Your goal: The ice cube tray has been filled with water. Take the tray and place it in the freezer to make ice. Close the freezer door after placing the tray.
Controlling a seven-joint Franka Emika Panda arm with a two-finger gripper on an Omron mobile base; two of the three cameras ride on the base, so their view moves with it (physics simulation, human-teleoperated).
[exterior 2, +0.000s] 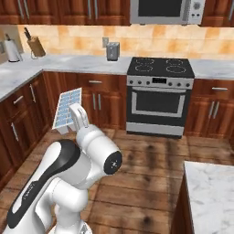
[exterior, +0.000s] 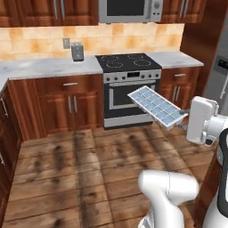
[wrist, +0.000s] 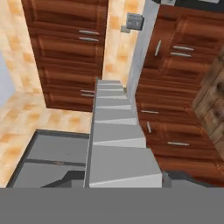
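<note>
Tool (wrist: 124, 177) apparently grips ice cube tray (exterior: 157, 107); left view shows water (exterior: 164, 109).

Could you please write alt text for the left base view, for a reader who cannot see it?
The robot's gripper holds the ice cube tray by one end in mid-air, tilted, its cells showing pale blue water, in front of a stove set among brown wooden cabinets. A microwave hangs above, and a grey freezer edge shows far right.
</note>
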